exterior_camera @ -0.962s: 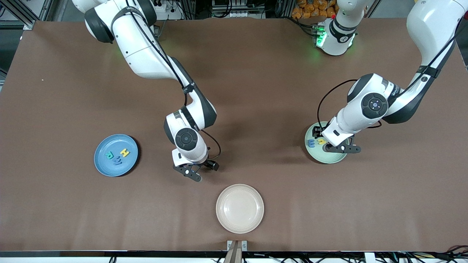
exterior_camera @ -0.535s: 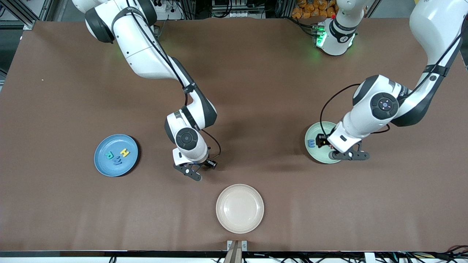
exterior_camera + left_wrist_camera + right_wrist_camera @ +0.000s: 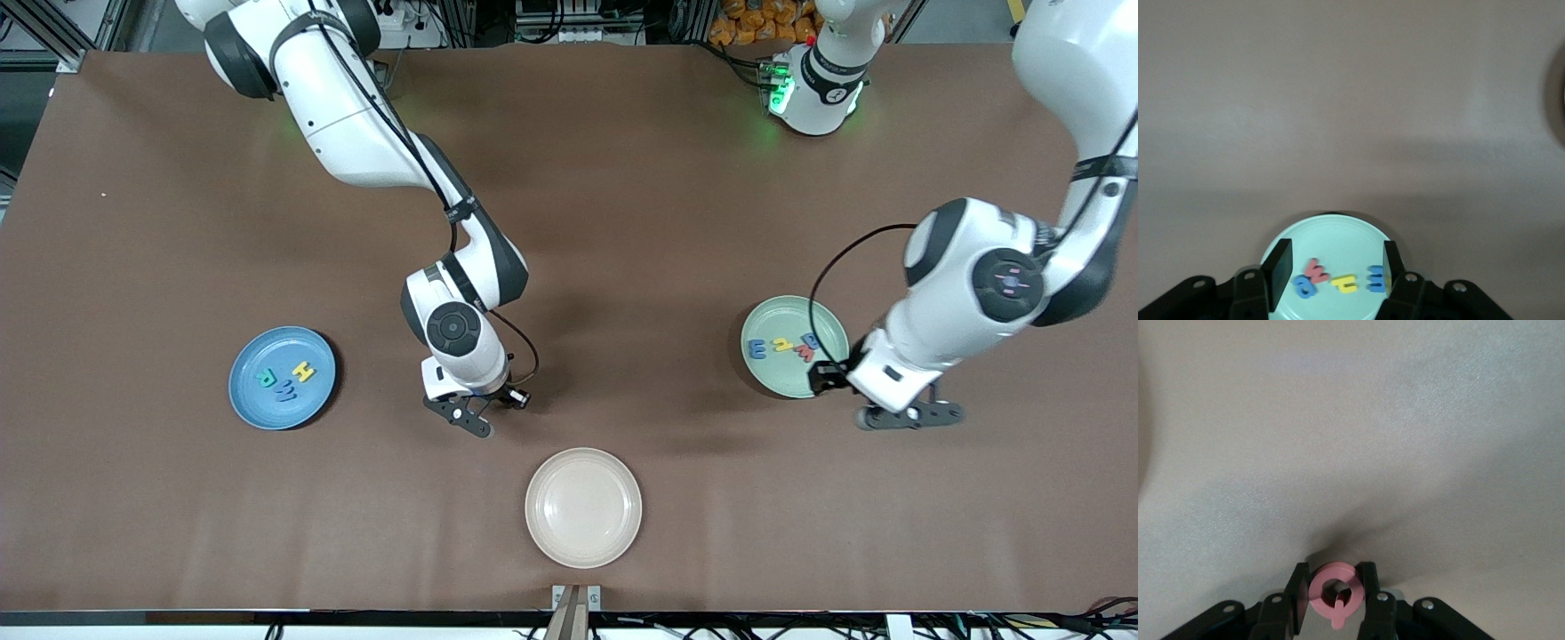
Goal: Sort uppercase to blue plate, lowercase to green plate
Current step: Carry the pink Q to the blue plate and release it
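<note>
- Clearly, we see the pink Q (image 3: pixel 1333 592) clamped in the right pincer (image 3: pixel 1333 593), which hangs over bare brown surface (image 3: pixel 622 222) just left of centre in the front view (image 3: pixel 471 418).
- We count the R (image 3: pixel 263 378), W (image 3: pixel 285 389) and H (image 3: pixel 304 372) on the blue plate (image 3: pixel 244 396), at middle left.
- We find the m (image 3: pixel 757 348), yellow letter (image 3: pixel 783 344), red w (image 3: pixel 805 352) and a (image 3: pixel 812 339) on the green plate (image 3: pixel 782 313), at middle right.
- We see the left pincer (image 3: pixel 1333 280) (image 3: pixel 907 415) spread wide and holding nothing, just lower right of that plate.
- We note a cream plate (image 3: pixel 582 542) at bottom centre.
</note>
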Controlling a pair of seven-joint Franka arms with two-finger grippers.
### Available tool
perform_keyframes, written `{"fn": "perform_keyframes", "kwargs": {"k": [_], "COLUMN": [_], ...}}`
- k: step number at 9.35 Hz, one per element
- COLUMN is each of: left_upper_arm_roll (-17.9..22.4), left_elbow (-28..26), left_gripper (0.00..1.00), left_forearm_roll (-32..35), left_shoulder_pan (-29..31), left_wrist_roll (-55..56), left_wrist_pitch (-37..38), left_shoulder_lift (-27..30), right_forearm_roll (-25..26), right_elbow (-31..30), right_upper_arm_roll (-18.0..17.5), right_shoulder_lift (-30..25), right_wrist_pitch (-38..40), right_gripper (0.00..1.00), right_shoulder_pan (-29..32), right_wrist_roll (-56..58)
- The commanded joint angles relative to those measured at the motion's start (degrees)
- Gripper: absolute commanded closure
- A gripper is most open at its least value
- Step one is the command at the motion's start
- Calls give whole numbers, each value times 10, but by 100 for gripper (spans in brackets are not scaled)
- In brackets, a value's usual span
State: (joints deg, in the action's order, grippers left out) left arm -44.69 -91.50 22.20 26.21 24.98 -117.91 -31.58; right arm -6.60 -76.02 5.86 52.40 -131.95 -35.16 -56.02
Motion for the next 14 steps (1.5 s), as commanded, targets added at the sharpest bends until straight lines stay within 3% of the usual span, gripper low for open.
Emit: {"fn": "perform_keyframes", "kwargs": {"k": [1, 2, 3, 5, 6, 8, 10, 12, 13, 14], "left_upper_arm_roll": [41, 64, 83, 112, 126, 232, 328, 444, 462, 468], "left_elbow": [45, 52, 52, 53, 54, 53, 53, 53, 53, 52], "left_gripper": [26, 6, 0, 0, 0, 0, 0, 0, 0, 0], "left_forearm_roll": [-40, -47, -53, -126, -117, -166, -213, -252, -256, -252], "left_shoulder_pan": [-11, -11, -13, -13, -22, -82, -157, -254, -269, -280], "left_wrist_roll": [-82, -141, -190, -210, -226, -229, -227, -227, -228, -231], "left_wrist_pitch": [49, 62, 63, 62, 59, 58, 63, 77, 82, 92], "left_shoulder_lift": [7, 23, 38, 54, 80, 111, 138, 152, 161, 168], "right_forearm_roll": [-9, -9, -8, -2, -1, 0, 3, 3, 3, 3], "right_elbow": [-43, -46, -57, -133, -159, -208, -264, -293, -304, -308], "right_upper_arm_roll": [-1, 0, 0, 1, 4, 7, 54, 68, 68, 68], "right_shoulder_lift": [-72, -98, -125, -184, -200, -215, -237, -246, -248, -248], "right_wrist_pitch": [42, 73, 102, 116, 115, 110, 103, 94, 82, 79], "right_gripper": [100, 100, 100, 100, 100, 100, 100, 100, 100, 89], "right_shoulder_pan": [23, 39, 61, 119, 144, 179, 195, 236, 247, 255], "right_wrist_roll": [61, 97, 147, 273, 327, 406, 521, 621, 638, 639]}}
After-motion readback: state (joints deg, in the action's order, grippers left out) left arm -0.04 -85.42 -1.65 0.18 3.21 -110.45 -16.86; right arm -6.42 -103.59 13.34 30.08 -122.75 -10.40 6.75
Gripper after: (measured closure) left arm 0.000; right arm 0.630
